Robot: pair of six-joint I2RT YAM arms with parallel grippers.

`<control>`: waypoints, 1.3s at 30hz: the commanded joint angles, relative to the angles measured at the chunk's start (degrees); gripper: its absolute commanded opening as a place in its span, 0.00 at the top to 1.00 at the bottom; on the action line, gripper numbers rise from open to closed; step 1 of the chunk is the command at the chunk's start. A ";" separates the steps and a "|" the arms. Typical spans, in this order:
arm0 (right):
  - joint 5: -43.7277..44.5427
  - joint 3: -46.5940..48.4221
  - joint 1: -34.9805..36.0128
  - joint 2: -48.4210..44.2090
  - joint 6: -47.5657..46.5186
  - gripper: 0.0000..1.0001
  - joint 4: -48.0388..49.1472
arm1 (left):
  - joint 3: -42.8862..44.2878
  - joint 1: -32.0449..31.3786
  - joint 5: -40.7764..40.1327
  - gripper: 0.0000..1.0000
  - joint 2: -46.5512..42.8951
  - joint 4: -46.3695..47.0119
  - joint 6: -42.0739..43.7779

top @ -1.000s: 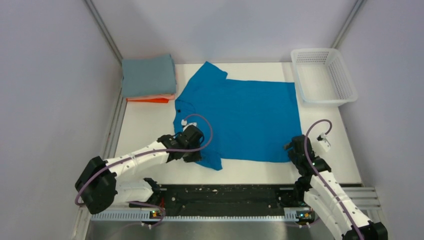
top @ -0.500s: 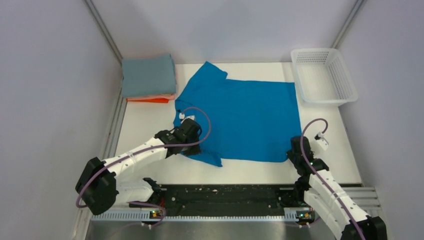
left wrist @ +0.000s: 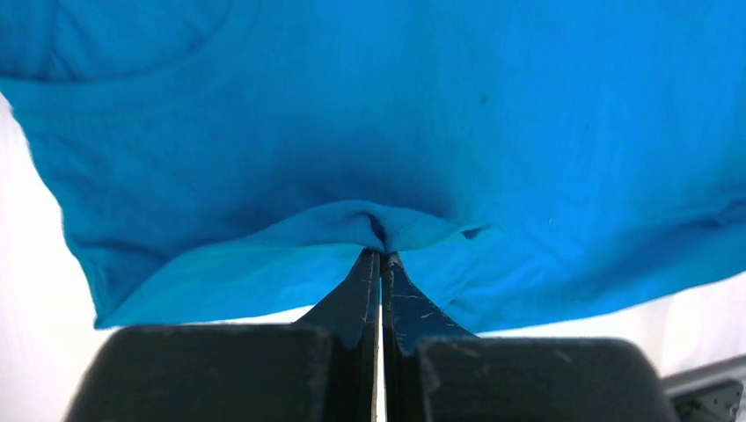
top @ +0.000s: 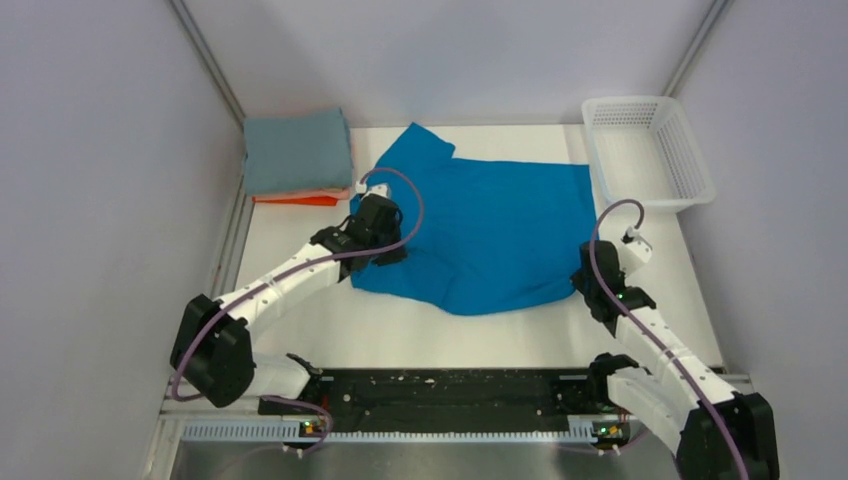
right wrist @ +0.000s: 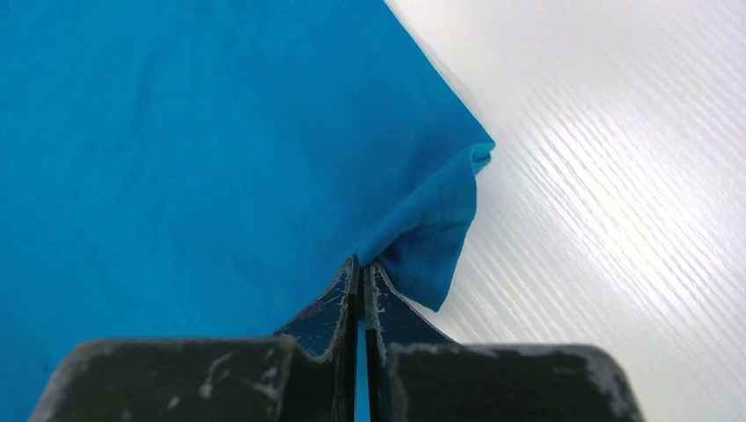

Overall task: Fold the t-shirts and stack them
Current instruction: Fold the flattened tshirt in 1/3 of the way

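Blue t-shirt [top: 500, 230] lies spread mid-worktop [top: 480, 340]. Left jaws are clamped on a pinch of its near left edge, and right jaws are clamped on its near right corner. Folded t-shirts [top: 298, 150] are stacked far left.

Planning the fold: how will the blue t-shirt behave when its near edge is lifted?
Probably floppy: the blue t-shirt puckers into a ridge where the left tool pinches it. Its near edge bows in a curve between the two grips, so the middle will likely droop. It seems light: the right tool holds a corner by a thin pinch.
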 commanded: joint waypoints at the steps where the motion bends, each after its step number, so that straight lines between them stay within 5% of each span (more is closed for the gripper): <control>1: 2.94 5.11 -0.74 3.92 -3.78 1.00 5.81 | 5.07 3.21 -2.32 1.00 2.67 3.42 3.43; 27: -2.97 24.27 -8.05 33.21 -10.97 0.99 13.00 | 22.44 13.87 -5.00 1.00 19.41 8.30 14.26; 32: -1.00 29.53 -8.57 39.75 -11.35 0.91 12.48 | 27.00 15.71 -5.17 1.00 25.83 9.54 15.43; 34: 0.48 31.40 -8.79 41.79 -11.45 0.77 12.21 | 29.38 16.30 -5.03 1.00 28.76 10.14 16.02; 35: 1.02 32.27 -8.78 42.46 -11.57 0.67 11.91 | 31.50 16.56 -4.72 0.98 30.17 9.50 15.99; 36: 1.39 33.09 -8.88 43.07 -11.69 0.57 11.78 | 32.59 16.76 -5.05 0.85 31.81 8.78 15.53; 39: 0.91 34.85 -8.91 43.39 -12.88 0.49 10.73 | 38.95 17.25 -7.17 0.38 35.39 3.23 14.35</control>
